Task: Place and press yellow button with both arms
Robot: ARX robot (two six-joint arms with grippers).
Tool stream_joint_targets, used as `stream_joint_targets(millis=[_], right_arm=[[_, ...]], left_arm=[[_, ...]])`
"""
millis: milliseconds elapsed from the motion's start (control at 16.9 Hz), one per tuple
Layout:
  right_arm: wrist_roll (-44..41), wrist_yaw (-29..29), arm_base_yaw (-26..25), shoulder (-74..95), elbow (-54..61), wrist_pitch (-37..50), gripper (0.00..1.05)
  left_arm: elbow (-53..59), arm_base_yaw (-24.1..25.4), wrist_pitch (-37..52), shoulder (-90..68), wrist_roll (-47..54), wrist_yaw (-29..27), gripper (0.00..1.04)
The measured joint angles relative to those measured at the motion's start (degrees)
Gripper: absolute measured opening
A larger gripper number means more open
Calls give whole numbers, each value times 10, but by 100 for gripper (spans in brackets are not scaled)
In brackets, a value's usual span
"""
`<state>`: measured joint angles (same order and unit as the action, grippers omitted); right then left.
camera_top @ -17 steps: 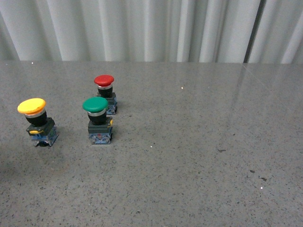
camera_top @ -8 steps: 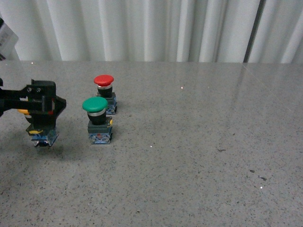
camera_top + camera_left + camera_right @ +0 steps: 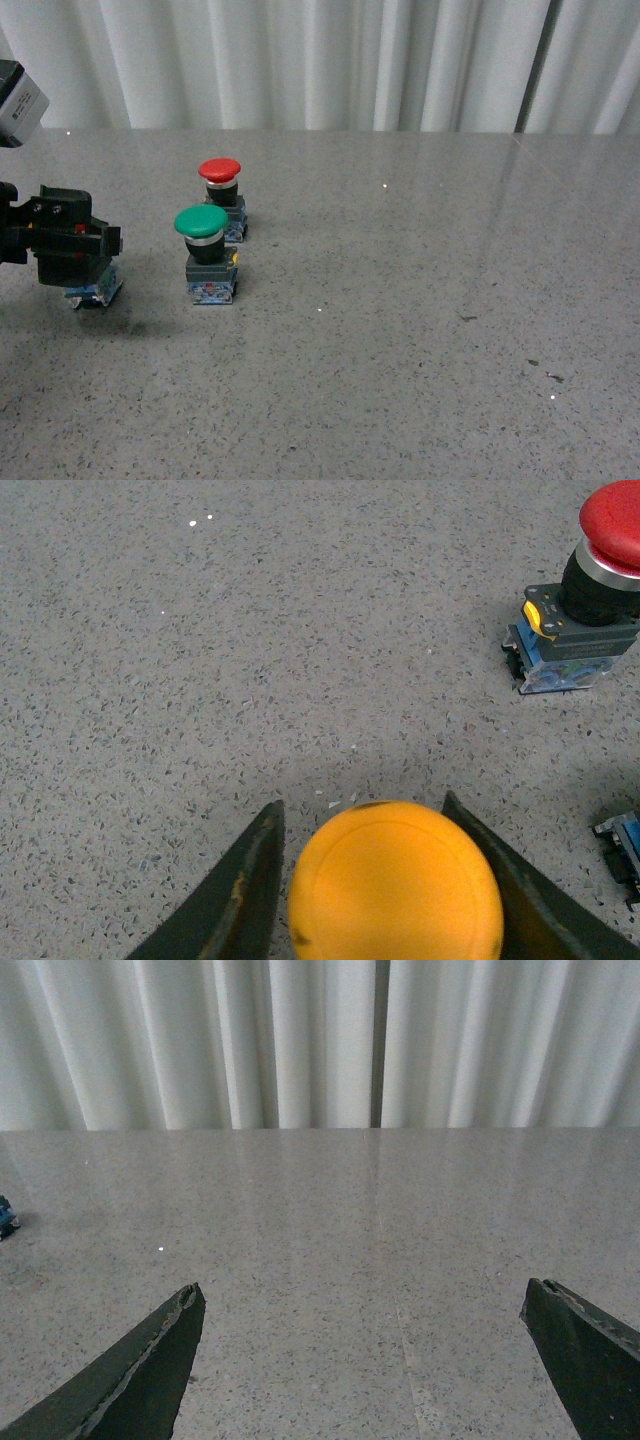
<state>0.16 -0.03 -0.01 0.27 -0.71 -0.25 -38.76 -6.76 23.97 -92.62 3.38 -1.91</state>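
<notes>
Fingers of the left gripper stand apart, one on each side of the yellow button, close beside its cap. The cap hides whether they touch the collar, so I cannot tell if they grip it. In the front view this gripper covers the button's top, and only the blue-grey base shows, on the table left of the green button. The red button stands just behind the green button, farther from the robot. The right gripper has its fingers spread wide, holding nothing, above bare table. There are three buttons, one of each colour.
</notes>
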Motion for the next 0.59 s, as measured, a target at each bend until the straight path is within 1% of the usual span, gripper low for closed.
stream_joint_targets(millis=[59, 119, 237, 415, 474, 593], right_arm=[[0, 0, 0, 0, 0, 0, 98], [0, 0, 0, 0, 0, 0, 98], [0, 0, 0, 0, 0, 0, 98], [0, 0, 0, 0, 0, 0, 98], [0, 0, 0, 0, 0, 0, 98], [0, 0, 0, 0, 0, 0, 98]], left_arm=[[0, -2, -5, 4, 1, -1, 37], [0, -4, -12, 10, 1, -2, 35], [0, -22, -40, 62, 1, -9, 34], [-24, -73, -60, 156, -2, -20, 34], [-41, -94, -63, 177, -6, -24, 34], [-99, -156, -64, 186, -22, -43, 34]])
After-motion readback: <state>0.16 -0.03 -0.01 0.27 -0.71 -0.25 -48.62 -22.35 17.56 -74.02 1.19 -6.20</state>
